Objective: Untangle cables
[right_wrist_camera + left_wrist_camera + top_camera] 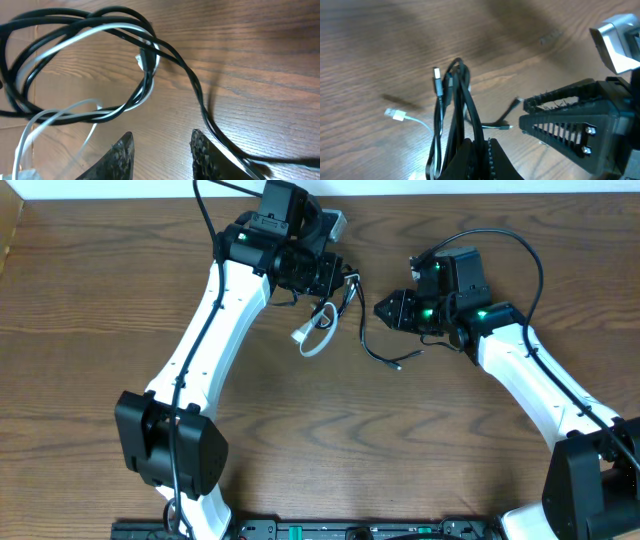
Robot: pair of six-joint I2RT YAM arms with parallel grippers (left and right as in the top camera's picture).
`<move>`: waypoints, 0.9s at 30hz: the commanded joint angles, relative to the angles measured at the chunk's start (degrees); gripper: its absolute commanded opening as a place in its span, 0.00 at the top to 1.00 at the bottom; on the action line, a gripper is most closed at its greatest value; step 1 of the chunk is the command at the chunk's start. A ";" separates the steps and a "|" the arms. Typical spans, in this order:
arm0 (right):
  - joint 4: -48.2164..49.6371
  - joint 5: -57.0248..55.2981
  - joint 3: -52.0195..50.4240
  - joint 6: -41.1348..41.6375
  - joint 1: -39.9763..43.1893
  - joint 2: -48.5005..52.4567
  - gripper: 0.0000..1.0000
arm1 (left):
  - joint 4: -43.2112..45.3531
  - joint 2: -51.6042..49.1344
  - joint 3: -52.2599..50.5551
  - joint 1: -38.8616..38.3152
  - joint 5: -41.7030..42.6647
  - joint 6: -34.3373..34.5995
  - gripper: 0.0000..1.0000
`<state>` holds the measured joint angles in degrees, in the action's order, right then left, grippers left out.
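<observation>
The cables hang as a tangled bundle from my left gripper (pixel 340 284). Its jaws are shut on the black cable (pixel 461 95), whose loops hang down from the left gripper (pixel 482 143) to a small plug. The white cable (pixel 314 332) loops down in the air, and its white plug (pixel 395 114) hangs above the wood. A loose black strand (pixel 372 350) trails right to an end plug near my right gripper (pixel 381 310). In the right wrist view the right gripper (pixel 162 141) stands open over bare wood. The black cable (pixel 75 20) and white cable (pixel 90 33) coil just beyond it. One black strand (pixel 200 107) passes outside the right finger.
The wooden table (pixel 120 290) spreads all around. The right gripper's ribbed finger (pixel 565 125) shows close beside the bundle in the left wrist view. Both arms' bases sit at the near edge.
</observation>
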<state>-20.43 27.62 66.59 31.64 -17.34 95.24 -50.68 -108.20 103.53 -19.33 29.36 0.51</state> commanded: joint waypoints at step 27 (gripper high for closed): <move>5.97 1.07 0.04 15.54 -0.46 4.87 0.39 | 4.83 -0.50 0.22 -3.04 8.96 13.46 0.93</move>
<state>-13.06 29.30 66.59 50.39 -17.39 98.28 -47.68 -108.99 103.53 -22.35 35.70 11.38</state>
